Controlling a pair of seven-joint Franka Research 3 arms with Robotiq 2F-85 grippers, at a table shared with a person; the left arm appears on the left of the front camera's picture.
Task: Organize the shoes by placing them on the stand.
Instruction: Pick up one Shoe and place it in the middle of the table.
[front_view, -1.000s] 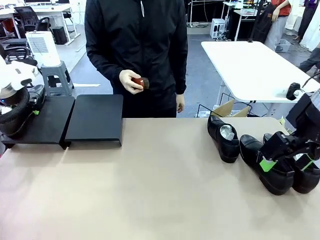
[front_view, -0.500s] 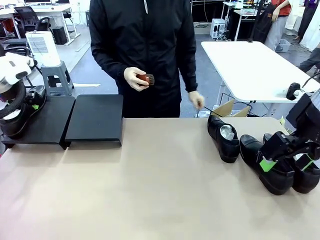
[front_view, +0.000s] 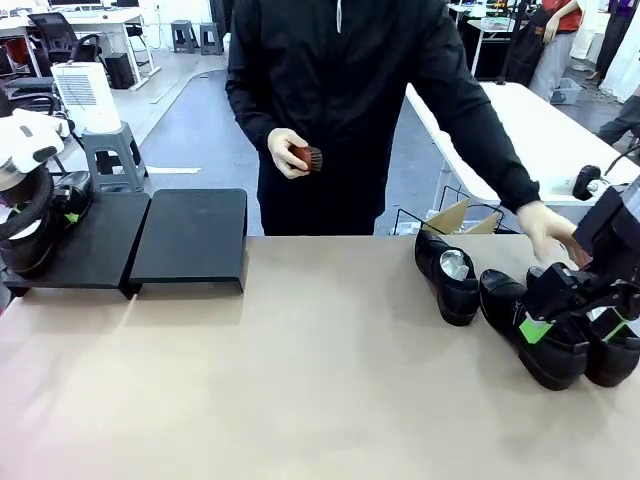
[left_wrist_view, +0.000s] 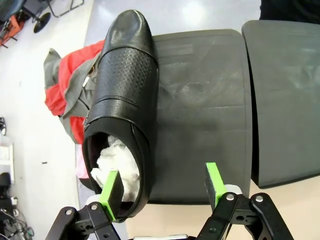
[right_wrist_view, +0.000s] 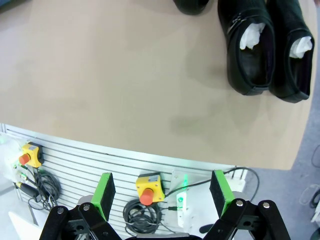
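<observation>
The person across the beige worktop had stepped toward the robot's right and stretched one hand down toward the shoes there, where earlier it hung by the body. The person's other hand held a small reddish-brown object at waist height. The left end effector stood with its green-padded fingers apart, one pad inside the heel opening of a black shiny leather dress shoe stuffed with white paper, the other clear of it above the matte-black two-platform stand. That shoe lay on the stand's outer platform, along its outer edge. The right end effector hung with fingers apart and empty well above the worktop, off to the side of a pair of black dress shoes lying side by side on it. A third black shoe lay near them.
</observation>
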